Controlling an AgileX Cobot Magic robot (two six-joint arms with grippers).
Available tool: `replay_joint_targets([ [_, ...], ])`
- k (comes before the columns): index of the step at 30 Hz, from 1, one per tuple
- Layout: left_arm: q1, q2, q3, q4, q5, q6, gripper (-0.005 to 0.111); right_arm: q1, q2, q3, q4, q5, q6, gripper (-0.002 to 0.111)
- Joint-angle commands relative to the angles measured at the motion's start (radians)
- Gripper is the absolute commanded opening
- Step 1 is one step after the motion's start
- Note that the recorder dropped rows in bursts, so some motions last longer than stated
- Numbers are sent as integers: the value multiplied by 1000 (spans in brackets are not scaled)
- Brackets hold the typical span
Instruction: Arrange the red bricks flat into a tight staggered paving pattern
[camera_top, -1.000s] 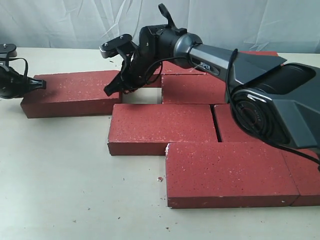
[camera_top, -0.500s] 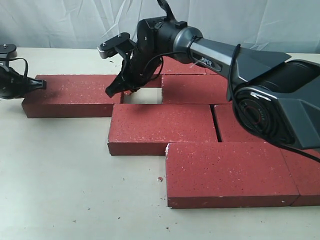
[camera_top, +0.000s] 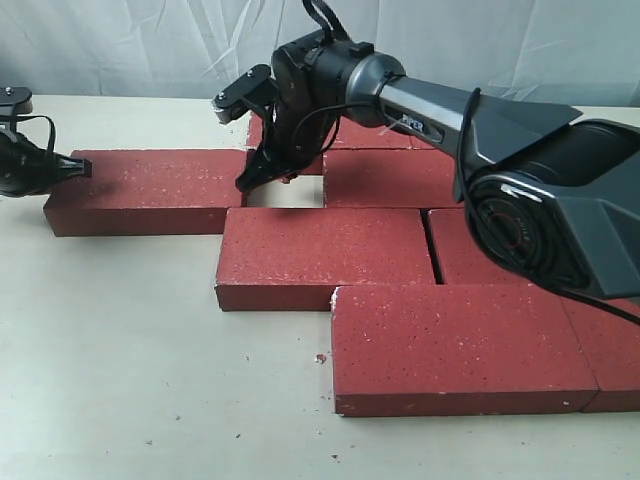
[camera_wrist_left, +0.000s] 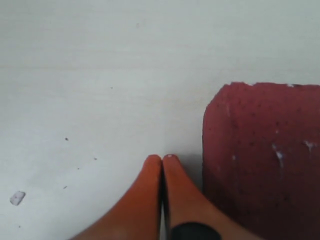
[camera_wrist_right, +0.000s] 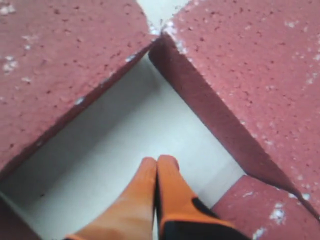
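Note:
Several red bricks lie flat on the table. One brick (camera_top: 140, 190) lies apart at the left, and a small bare gap (camera_top: 285, 193) separates it from the back brick (camera_top: 390, 178). A middle brick (camera_top: 325, 255) and a front brick (camera_top: 460, 345) step down toward the near right. My right gripper (camera_top: 243, 184) is shut and empty, with its orange tips (camera_wrist_right: 159, 161) pointing into that gap between brick walls (camera_wrist_right: 60, 65) (camera_wrist_right: 250, 65). My left gripper (camera_top: 82, 168) is shut and empty, its tips (camera_wrist_left: 162, 159) beside the left brick's end (camera_wrist_left: 265, 160).
More bricks lie at the back (camera_top: 355, 135) and at the right (camera_top: 480, 250), partly under the right arm (camera_top: 520, 130). Bare pale table (camera_top: 120, 380) spreads over the near left, with small crumbs (camera_top: 321, 357). A white cloth hangs behind.
The right gripper has shifted right, from over the left brick's right end to above the gap, and its wrist has turned. The left gripper and the other bricks look unmoved, but the left brick has turned slightly.

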Motion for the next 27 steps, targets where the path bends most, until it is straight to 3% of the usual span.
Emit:
replay_joint_targets([
  [1,-5,-9,-3,-20,-14,1,0,-5,-14,-7,-33,-14,27,-1],
  [15,-67,-9,-3,-13,-15,1,0,-5,-36,-7,-126,-20,27,-1],
  [27,-103,-9,-3,-13,-20,1,0,-5,-128,-5,-328,272,52,-1],
])
